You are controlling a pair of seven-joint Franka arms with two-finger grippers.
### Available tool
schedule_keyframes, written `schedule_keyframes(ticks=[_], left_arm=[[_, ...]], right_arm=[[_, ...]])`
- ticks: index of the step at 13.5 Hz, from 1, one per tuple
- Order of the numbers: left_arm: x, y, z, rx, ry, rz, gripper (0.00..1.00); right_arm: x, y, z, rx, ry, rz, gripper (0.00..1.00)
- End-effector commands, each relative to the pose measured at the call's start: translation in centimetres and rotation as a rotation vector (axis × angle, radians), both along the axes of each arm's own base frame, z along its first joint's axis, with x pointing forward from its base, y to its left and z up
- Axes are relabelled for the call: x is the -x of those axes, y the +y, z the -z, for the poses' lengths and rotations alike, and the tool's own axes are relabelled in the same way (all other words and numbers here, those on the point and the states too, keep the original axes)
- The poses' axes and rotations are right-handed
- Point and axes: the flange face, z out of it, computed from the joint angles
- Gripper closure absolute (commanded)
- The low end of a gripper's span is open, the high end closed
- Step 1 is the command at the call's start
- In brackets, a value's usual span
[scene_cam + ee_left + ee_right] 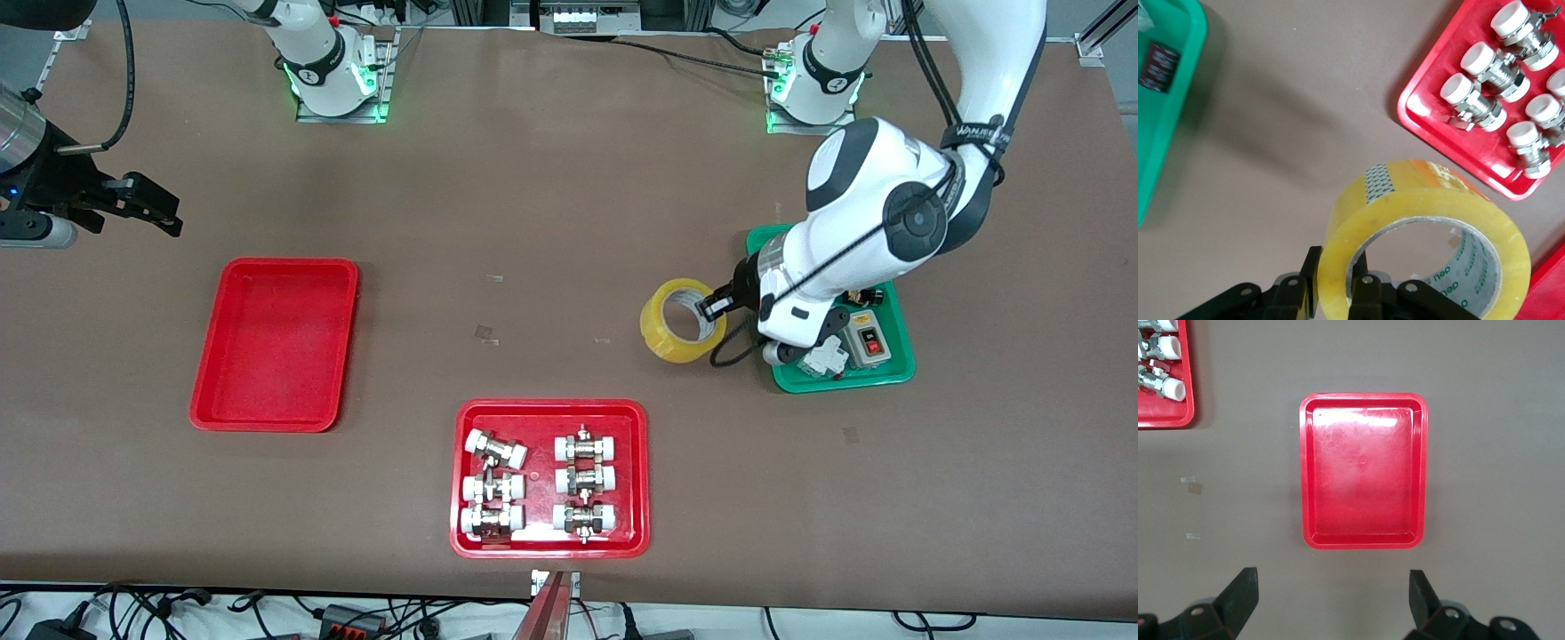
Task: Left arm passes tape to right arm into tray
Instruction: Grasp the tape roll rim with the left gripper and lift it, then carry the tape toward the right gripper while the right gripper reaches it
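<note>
Presently the left gripper (717, 305) is clenched on the wall of the yellow tape roll (682, 321), one finger inside the core, beside the green tray (900, 356). Right gripper (147, 206) waits with fingers spread above the table near the plain red tray (276, 343).

green tray (898, 373): switches | red tray (548, 545): 6 pipe fittings (540, 484)
</note>
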Motion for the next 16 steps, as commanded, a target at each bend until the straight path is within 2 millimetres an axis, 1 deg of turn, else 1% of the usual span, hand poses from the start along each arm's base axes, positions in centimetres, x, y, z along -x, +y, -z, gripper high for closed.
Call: schedule_keyframes(ticks=[1,2,3,4,5,7,8,9,10,11,12,13,14,15,16], left_arm=[[-1.0,-2.7,0.9,0.085,0.079,-0.143,1.00],[-1.0,-3.4,1.2,0.128,0.112,-0.163,1.00],[-1.3,-4.1,0.4,0.157,0.109,-0.163,1.00],[-2.0,-4.7,-0.3,0.180,0.096,-0.162,1.00],[-1.9,-6.7,-1.1,0.197,0.081,-0.138,1.00],[-3.0,-8.0,-1.1,0.224,0.088,-0.156,1.00],[-2.7,-9.4,-0.6,0.226,0.116,-0.178,1.00],[-2.9,-10.3,-0.4,0.230,0.130,-0.209,1.00],[-3.7,-10.8,0.4,0.254,0.112,-0.226,1.00],[-4.7,-10.8,2.0,0.298,0.106,-0.256,1.00],[-5.0,-11.4,2.1,0.354,0.090,-0.283,1.00],[-5.1,-12.2,1.9,0.397,0.053,-0.323,1.00],[-5.5,-12.5,1.4,0.451,0.023,-0.389,1.00],[-5.2,-13.6,1.7,0.501,0.017,-0.438,1.00],[-5.3,-13.9,1.6,0.545,0.005,-0.491,1.00]], right_arm=[[0.1,-0.3,0.6,-0.011,0.015,0.021,0.00],[0.1,-0.5,1.0,-0.011,0.021,0.024,0.00],[0.2,-0.4,1.0,-0.010,0.030,0.023,0.00],[0.3,-0.2,1.6,-0.009,0.051,0.020,0.00],[0.6,-0.2,2.1,-0.007,0.073,0.013,0.00],[0.9,0.3,2.7,-0.016,0.117,-0.003,0.00],[1.1,1.0,2.8,-0.068,0.135,-0.004,0.00],[1.3,1.8,2.6,-0.140,0.150,-0.014,0.00],[1.4,2.3,2.5,-0.187,0.156,-0.026,0.00],[1.4,2.6,2.6,-0.208,0.160,-0.029,0.00],[1.4,3.1,2.7,-0.254,0.171,-0.028,0.00],[1.0,4.2,3.4,-0.339,0.192,-0.025,0.00],[0.4,5.2,4.3,-0.427,0.210,-0.017,0.00],[-0.4,6.4,5.4,-0.507,0.226,-0.011,0.00],[-1.3,8.3,6.3,-0.583,0.229,-0.013,0.00]])
